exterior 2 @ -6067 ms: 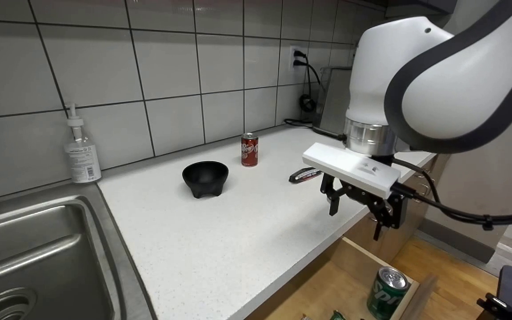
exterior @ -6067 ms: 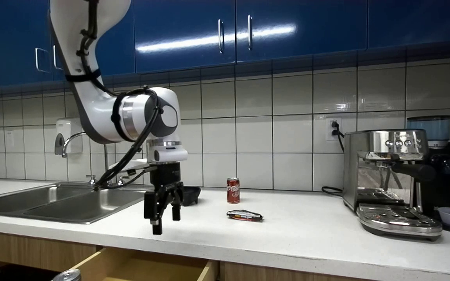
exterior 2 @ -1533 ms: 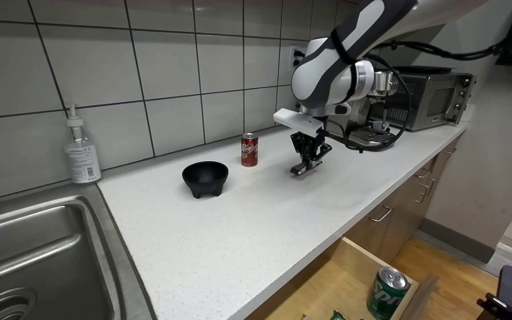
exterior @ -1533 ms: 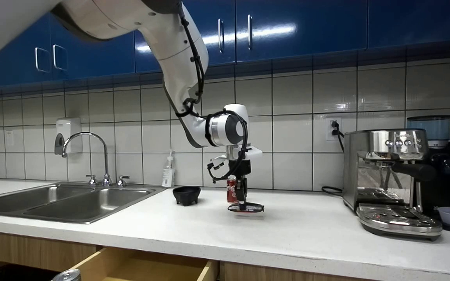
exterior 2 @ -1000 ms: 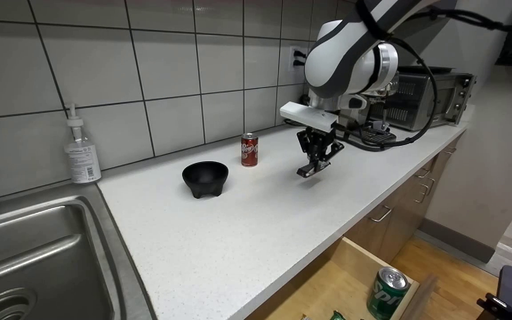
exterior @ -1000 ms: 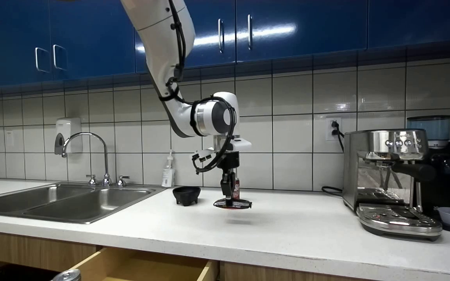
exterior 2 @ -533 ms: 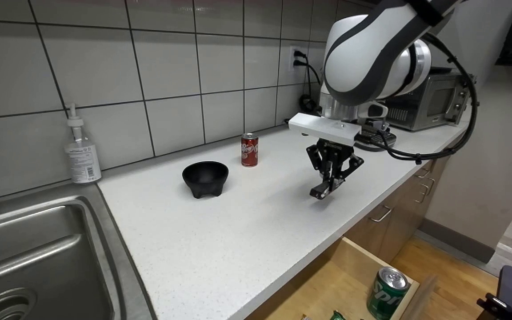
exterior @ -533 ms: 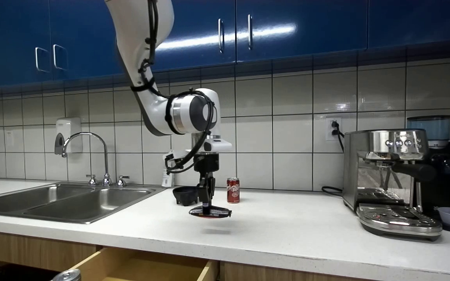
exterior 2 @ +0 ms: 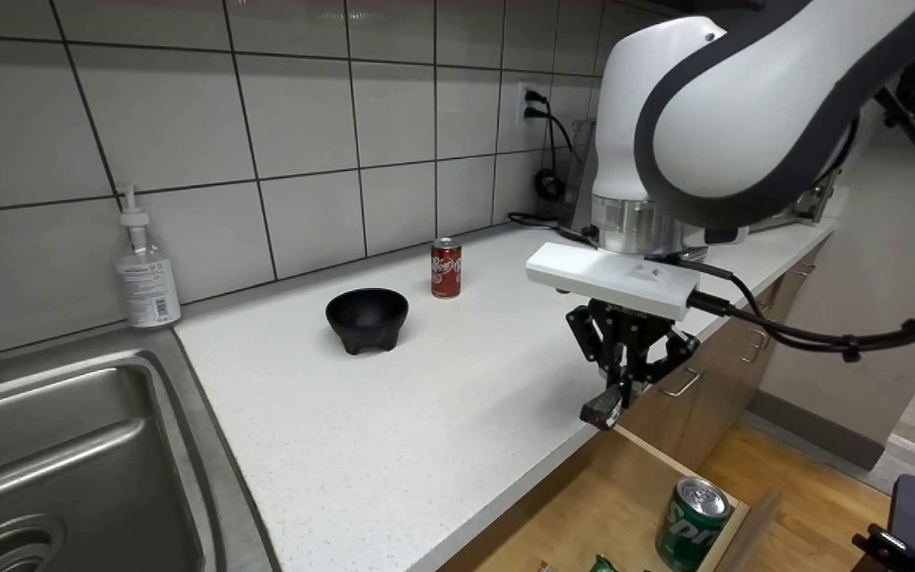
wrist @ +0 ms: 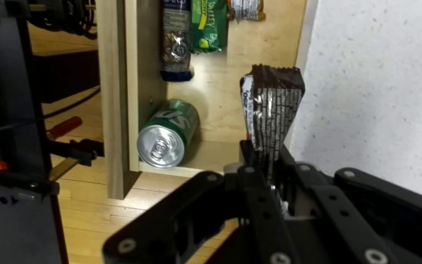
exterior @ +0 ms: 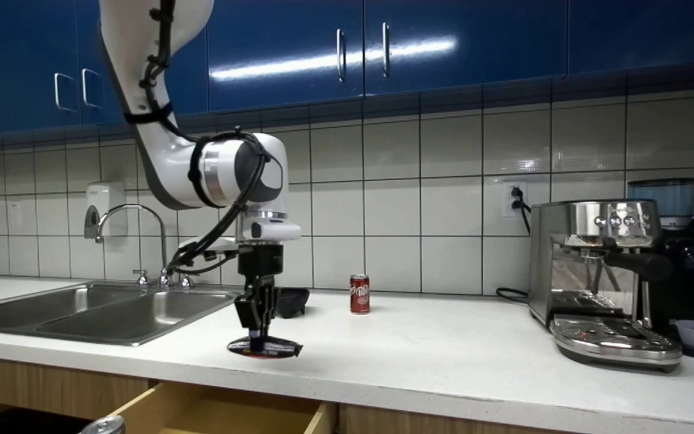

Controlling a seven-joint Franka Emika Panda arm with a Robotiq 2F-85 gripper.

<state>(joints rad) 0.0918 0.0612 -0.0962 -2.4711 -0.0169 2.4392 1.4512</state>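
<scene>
My gripper [exterior: 258,345] is shut on a dark-wrapped snack bar [exterior: 282,348], gripping it near its middle. In the wrist view the bar [wrist: 275,106] juts out past the fingertips, brown end foremost, its white printed side up. Both stand off the worktop, by the front edge of the white counter [exterior 2: 442,445]. Below in the wrist view lies the pulled-out wooden drawer [wrist: 211,91]. Inside it are a green Sprite can [wrist: 167,135], a dark blue wrapped bar [wrist: 176,44], a green wrapper [wrist: 208,27] and a small packet [wrist: 247,9].
On the counter stand a black footed bowl [exterior 2: 367,318] and a red soda can [exterior 2: 446,268]. A steel sink [exterior: 124,313] and a soap bottle [exterior 2: 148,278] lie to one side, a coffee machine [exterior: 594,271] to the other. Blue cabinets [exterior: 281,54] hang above.
Several seconds ago the jaws were open and the bar lay on the counter. The gripper has since lifted the bar and carried it away from the coffee machine, toward the counter's front edge and drawer.
</scene>
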